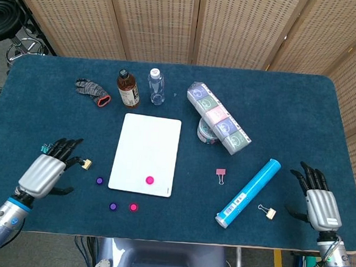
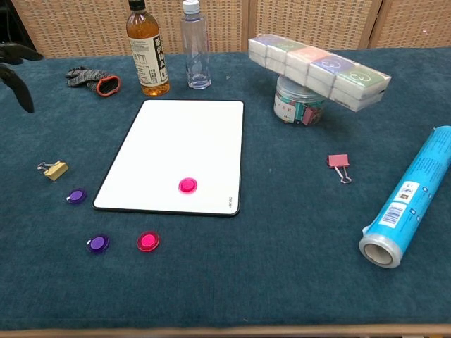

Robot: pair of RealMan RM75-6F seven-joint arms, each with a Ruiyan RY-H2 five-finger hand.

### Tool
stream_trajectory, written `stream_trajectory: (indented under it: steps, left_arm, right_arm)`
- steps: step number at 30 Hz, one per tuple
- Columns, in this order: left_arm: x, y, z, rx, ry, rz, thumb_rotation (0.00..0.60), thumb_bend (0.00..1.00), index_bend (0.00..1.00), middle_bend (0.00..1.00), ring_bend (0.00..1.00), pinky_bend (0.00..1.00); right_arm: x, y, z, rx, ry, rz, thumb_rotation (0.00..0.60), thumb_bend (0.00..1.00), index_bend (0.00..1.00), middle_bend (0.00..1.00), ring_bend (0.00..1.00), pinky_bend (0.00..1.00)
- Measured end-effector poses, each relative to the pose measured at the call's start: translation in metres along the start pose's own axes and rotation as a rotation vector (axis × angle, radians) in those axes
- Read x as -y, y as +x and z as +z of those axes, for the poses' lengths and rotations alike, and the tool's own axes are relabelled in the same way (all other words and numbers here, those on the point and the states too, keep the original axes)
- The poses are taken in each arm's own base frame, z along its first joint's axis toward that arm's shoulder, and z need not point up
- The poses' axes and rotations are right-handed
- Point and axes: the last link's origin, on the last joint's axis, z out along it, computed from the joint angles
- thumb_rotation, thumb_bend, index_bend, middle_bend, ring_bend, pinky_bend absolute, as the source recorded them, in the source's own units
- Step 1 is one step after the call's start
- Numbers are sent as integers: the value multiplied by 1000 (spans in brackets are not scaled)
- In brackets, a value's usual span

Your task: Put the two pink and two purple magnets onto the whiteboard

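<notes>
Nearest the front edge of the dark blue felt table, a round pink magnet and a round purple magnet lie side by side on the cloth, just short of the whiteboard. A second purple magnet sits a little further back, close beside the board's left edge but not on it. The other pink magnet is already on the flat white whiteboard with its thin dark frame, near the front edge.

At the front left, the left hand hovers over the cloth with fingers spread and nothing in them, its fingertips near a small gold binder clip. At the front right, the right hand is likewise empty with fingers apart, well away from the board. Between it and the board lie another gold binder clip, a blue cardboard tube lying diagonally, and a small pink binder clip.

Further back, a clear tub of clips carries a long wrapped pack of boxes tilted across its lid. Beyond the whiteboard's far edge stand a brown tea bottle and a clear water bottle, with a grey glove with an orange cuff to their left.
</notes>
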Motion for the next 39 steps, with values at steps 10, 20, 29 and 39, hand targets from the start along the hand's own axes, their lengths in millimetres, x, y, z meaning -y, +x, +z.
stream_trajectory:
  steps: [10, 20, 29, 39]
  left_arm:
    - [-49, -17, 22, 101, -204, 89, 600, 224, 397, 0, 0, 0]
    - [-88, -51, 36, 204, -273, 128, 600, 230, 397, 0, 0, 0]
    - [-101, -73, 38, 257, -226, 96, 600, 230, 393, 0, 0, 0]
    - [-101, -92, 49, 260, -233, 131, 600, 231, 393, 0, 0, 0]
  right_arm:
    - [-8, 13, -2, -30, -17, 16, 600, 225, 159, 0, 0, 0]
    - [-9, 15, -3, -21, -18, 37, 600, 225, 165, 0, 0, 0]
    - [-9, 13, -3, -7, -18, 41, 600, 225, 169, 0, 0, 0]
    - [-9, 10, -2, 3, -23, 40, 600, 225, 169, 0, 0, 0]
